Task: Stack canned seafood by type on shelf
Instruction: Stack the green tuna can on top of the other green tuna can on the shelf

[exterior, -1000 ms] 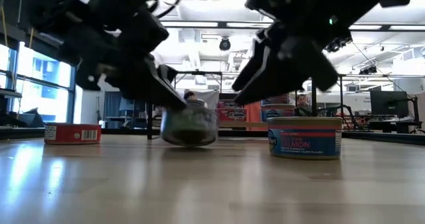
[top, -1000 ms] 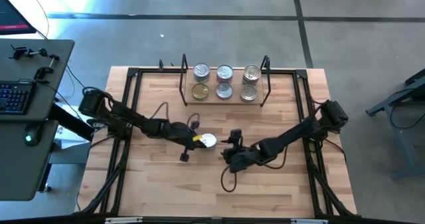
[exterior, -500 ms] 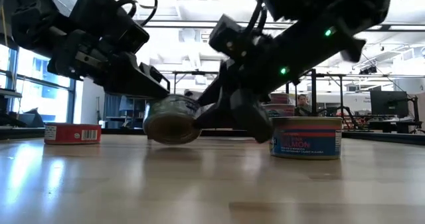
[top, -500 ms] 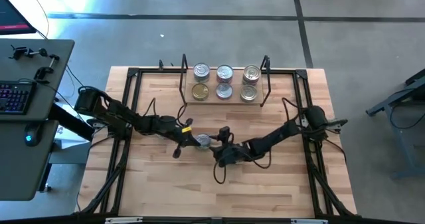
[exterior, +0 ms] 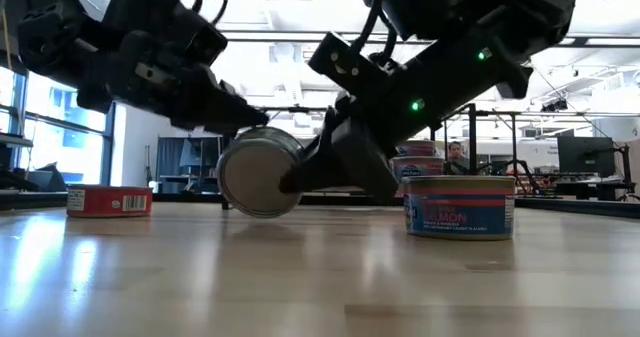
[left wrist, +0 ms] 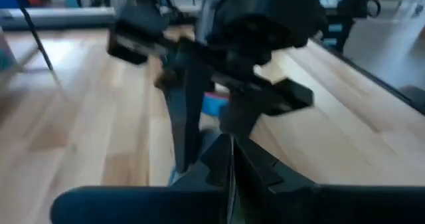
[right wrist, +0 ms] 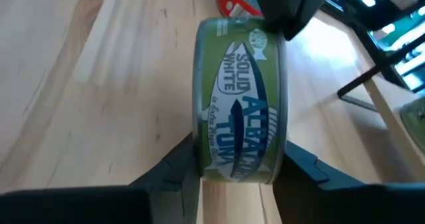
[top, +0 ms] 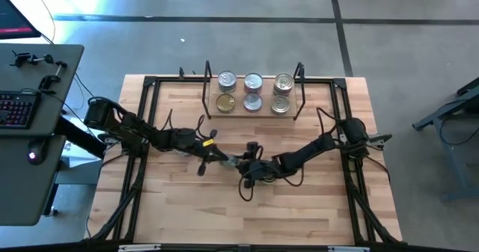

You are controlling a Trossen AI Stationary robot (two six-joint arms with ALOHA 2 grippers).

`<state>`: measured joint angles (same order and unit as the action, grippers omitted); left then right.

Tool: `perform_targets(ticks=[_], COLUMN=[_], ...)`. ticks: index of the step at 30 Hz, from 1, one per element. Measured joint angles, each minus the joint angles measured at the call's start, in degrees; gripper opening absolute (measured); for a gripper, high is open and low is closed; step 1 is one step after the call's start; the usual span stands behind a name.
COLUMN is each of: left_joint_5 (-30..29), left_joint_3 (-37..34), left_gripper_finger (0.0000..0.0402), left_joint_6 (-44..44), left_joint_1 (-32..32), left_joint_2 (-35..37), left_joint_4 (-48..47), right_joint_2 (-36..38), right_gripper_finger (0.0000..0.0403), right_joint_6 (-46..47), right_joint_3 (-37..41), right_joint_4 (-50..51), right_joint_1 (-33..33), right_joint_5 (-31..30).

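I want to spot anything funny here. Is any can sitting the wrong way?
Yes. The green albacore tuna can is tipped on its edge at mid-table, one flat end facing sideways, between the right gripper fingers. The salmon can and the red can sit flat. Nothing looks spilled or dented.

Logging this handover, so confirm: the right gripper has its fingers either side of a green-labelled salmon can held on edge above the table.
One word is off. The label on the can between the right gripper fingers reads solid white albacore tuna, not salmon; the right wrist view shows it. Green label, on edge, above the table all stand.
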<state>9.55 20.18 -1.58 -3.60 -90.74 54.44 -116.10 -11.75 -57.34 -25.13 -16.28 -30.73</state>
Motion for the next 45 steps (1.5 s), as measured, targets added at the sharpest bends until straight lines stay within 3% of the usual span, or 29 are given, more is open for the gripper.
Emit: perform_targets(ticks=[5, 9, 13, 19, 22, 28, 36, 40, 45], left_joint_5=[0.23, -2.22, -11.91, -23.27, -23.78, -23.68, -19.00, -18.84, -19.36], left_joint_3=[0.24, 3.09, 9.55, 19.45, 21.13, 20.94, 20.94, 20.94, 20.93], left_gripper_finger=[0.0060, 0.0118, 0.0179, 0.0236, 0.0240, 0.0235, 0.0171, 0.0137, 0.0132], left_joint_6=[-6.85, -12.25, -18.62, -21.03, -21.07, -21.11, -21.01, -19.56, -17.27], left_joint_1=[-0.23, -2.36, -5.38, -7.08, -6.82, -5.42, -4.23, -4.23, -4.23], left_joint_2=[0.05, 0.04, 0.00, 0.02, 0.02, 0.02, 0.02, 0.02, 0.00], left_joint_4=[2.59, 1.21, -11.90, -35.38, -40.45, -40.81, -42.05, -42.70, -44.08], right_joint_2=[3.43, 5.95, 5.70, 5.52, 5.50, 5.50, 5.48, 5.45, 5.95], right_gripper_finger=[0.0123, 0.0123, 0.0123, 0.0123, 0.0123, 0.0123, 0.0125, 0.0178, 0.0224], right_joint_6=[9.80, 20.34, 24.53, 25.85, 25.41, 25.58, 24.61, 24.72, 23.66], right_joint_3=[-0.02, -2.33, -6.19, -7.23, -7.23, -7.23, -7.21, -7.19, -7.19], right_joint_4=[6.50, 17.28, 26.00, 27.70, 27.03, 27.04, 27.02, 26.32, 26.77], right_joint_1=[-0.19, 0.33, 1.74, 2.84, 2.81, 2.80, 2.80, 2.80, 2.73], right_joint_5=[-0.25, -0.17, 3.46, 5.56, 5.56, 5.67, 5.71, 5.70, 4.64])
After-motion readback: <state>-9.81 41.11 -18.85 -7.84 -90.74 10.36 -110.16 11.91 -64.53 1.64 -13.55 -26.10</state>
